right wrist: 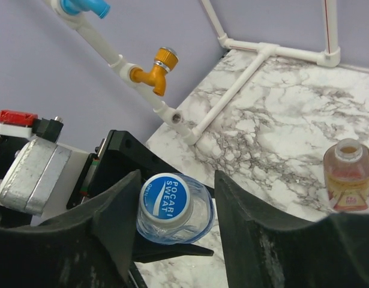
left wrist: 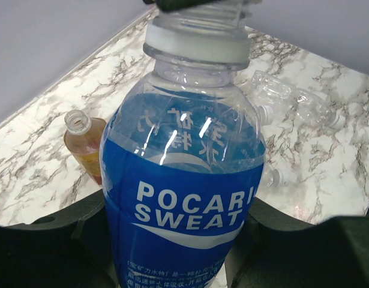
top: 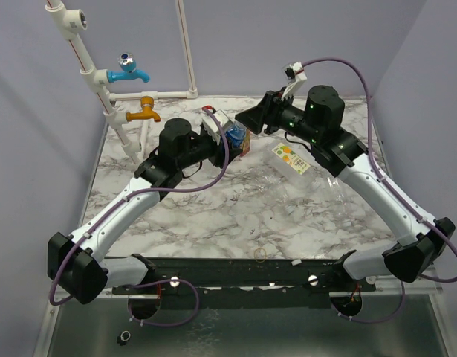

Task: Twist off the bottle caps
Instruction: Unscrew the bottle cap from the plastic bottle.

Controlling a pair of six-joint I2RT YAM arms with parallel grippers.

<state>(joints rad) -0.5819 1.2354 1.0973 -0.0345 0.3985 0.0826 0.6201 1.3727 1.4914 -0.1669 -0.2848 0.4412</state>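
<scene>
- Marble table with lavender walls behind; a white pipe rises at the back left, carrying a blue tap and an orange tap.
- Both arms reach in from the near edge and meet over the back middle of the table.
- The left gripper is clamped on the blue bottle, its black fingers pressed on either side of the label.
- The blue bottle is lifted between the two grippers, its neck pointing at the right one.
- Its cap, blue and white on top, sits on the neck.
- The right gripper is spread around that cap, one finger on each side. A gap shows on the cap's right side; on the left I cannot tell whether the finger touches.
- An amber bottle stands upright on the marble near the blue one, its mouth uncapped.
- A square bottle with a label lies on its side, right of centre.
- Clear bottles lie on their sides towards the right edge; white caps show on two necks in the left wrist view.
- A thin ring lies near the front edge.
</scene>
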